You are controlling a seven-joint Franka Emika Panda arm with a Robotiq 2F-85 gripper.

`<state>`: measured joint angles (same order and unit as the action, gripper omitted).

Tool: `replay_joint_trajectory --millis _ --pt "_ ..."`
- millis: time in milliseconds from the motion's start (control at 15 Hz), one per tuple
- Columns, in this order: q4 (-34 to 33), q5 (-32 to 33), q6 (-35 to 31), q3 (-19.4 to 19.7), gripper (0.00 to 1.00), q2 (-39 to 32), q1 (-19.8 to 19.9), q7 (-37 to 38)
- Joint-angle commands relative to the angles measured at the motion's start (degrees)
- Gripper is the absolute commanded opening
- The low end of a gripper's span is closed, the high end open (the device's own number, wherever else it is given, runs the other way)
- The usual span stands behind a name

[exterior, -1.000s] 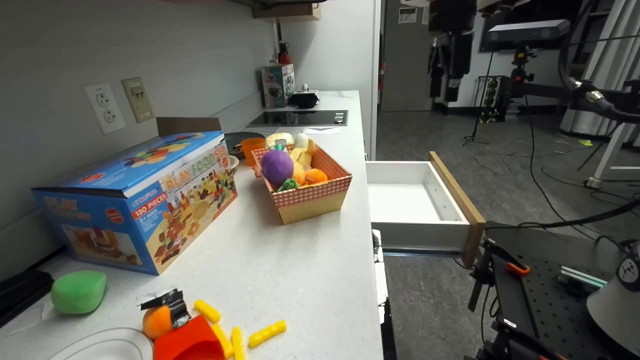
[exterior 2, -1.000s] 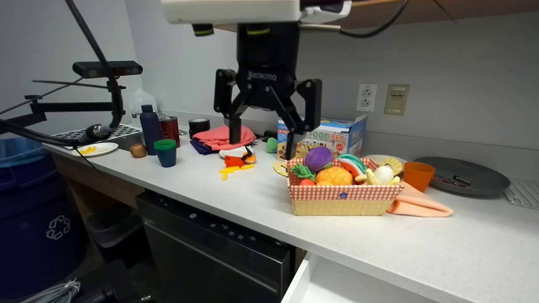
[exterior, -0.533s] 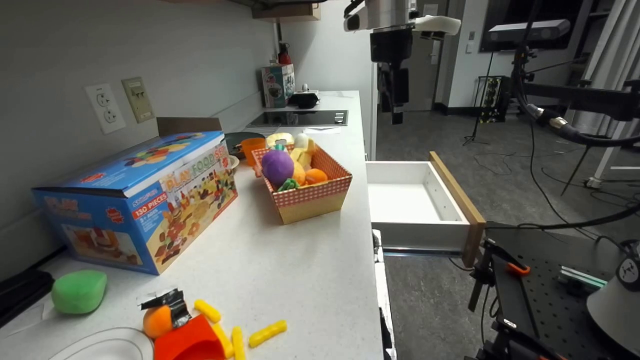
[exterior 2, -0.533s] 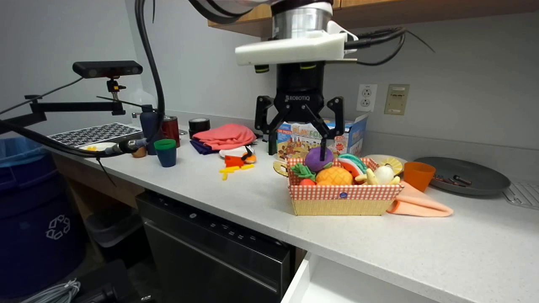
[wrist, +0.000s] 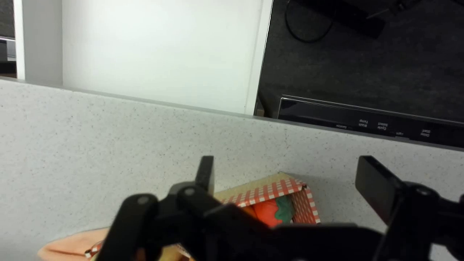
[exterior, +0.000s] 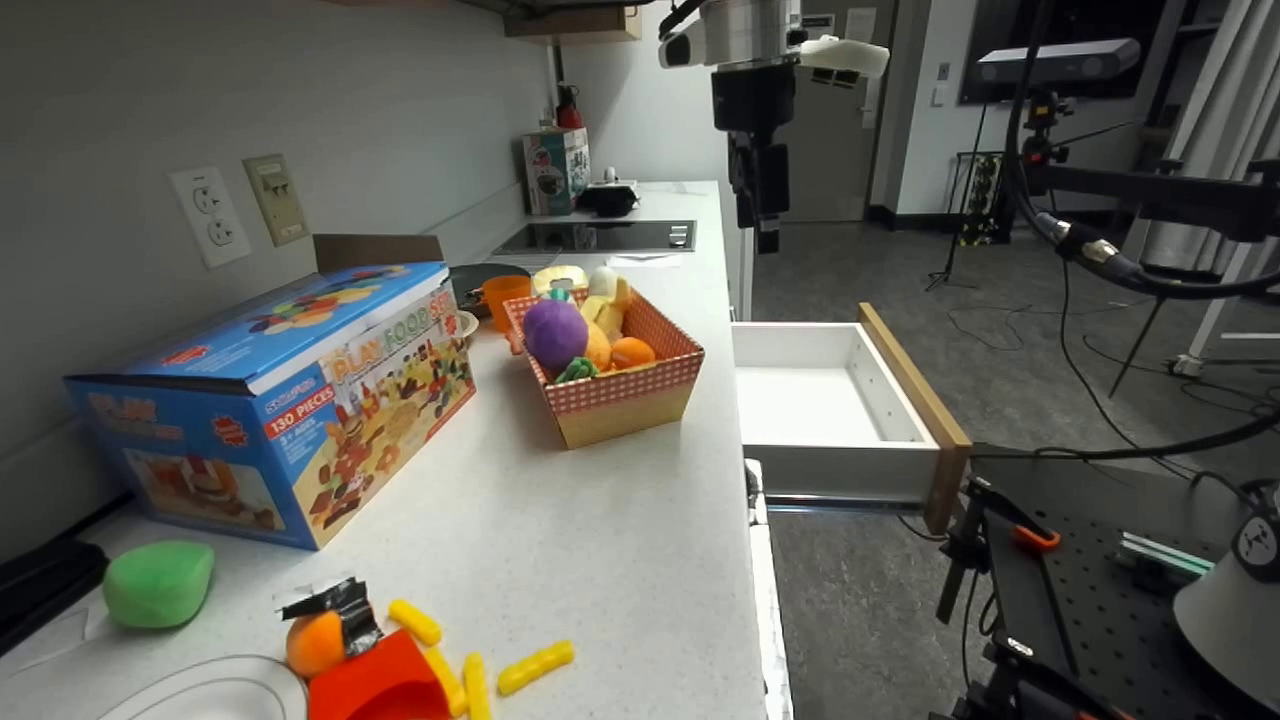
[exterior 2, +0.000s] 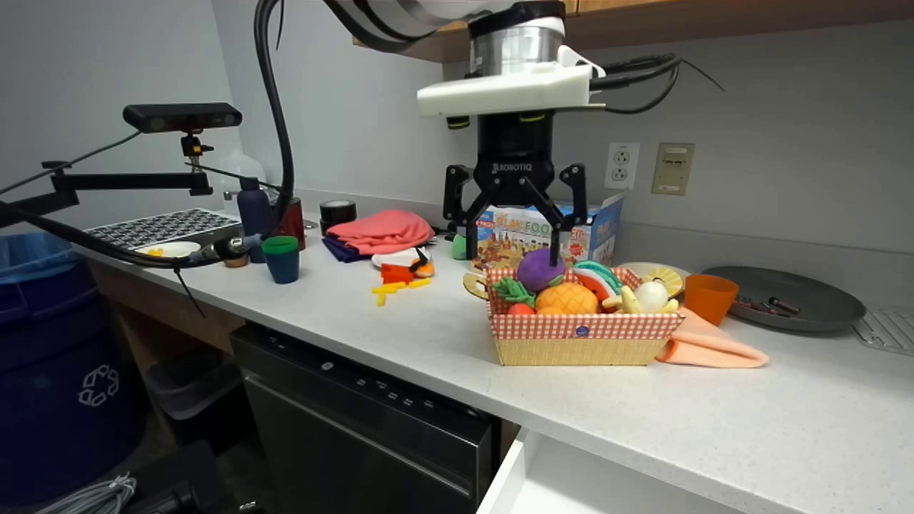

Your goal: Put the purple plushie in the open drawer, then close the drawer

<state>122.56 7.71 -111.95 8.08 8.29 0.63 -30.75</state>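
The gripper hangs in the air, its fingers spread wide apart. In an exterior view the purple toy sits at ten o'clock in the checked basket on the counter, and the pulled-out drawer lies at six o'clock from that basket.

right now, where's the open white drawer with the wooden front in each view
In an exterior view: drawer, right of centre.
In an exterior view: drawer, cut off at bottom edge, right of centre.
In the wrist view: drawer, upper left.
Landmark in all three: rectangular red-checked basket.
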Motion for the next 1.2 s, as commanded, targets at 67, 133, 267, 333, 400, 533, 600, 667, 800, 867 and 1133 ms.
replay_joint_trajectory --millis 67,133,267,333,400,533,600,667,800,867,1133 --pt "-0.9 -0.9 -2.5 -0.4 1.0 -2.1 0.8 -1.9" --pt "-1.5 -1.3 -3.8 -0.3 1.0 -3.2 0.8 -2.7" --pt "-3.0 -2.6 -7.7 -0.6 1.0 -6.3 0.5 -4.1" --pt "-3.7 -3.2 -9.7 -1.0 1.0 -7.9 0.4 -4.9" --pt "-4.6 -3.9 -11.2 -1.3 1.0 -9.8 0.4 -5.8" --pt "-6.7 -5.4 -13.4 -2.6 1.0 -13.8 0.5 -7.4" --pt "-8.1 -5.9 -14.4 -3.4 1.0 -16.1 0.5 -8.1" --pt "-9.5 -6.2 -15.1 -4.3 1.0 -18.1 0.6 -8.7" --pt "-12.8 -6.4 -16.8 -6.3 1.0 -22.2 0.7 -9.8" --pt "-14.8 -5.8 -17.5 -7.2 1.0 -24.3 0.7 -10.1" --pt "-21.4 0.7 -18.7 -9.2 1.0 -29.4 -0.2 -9.9"
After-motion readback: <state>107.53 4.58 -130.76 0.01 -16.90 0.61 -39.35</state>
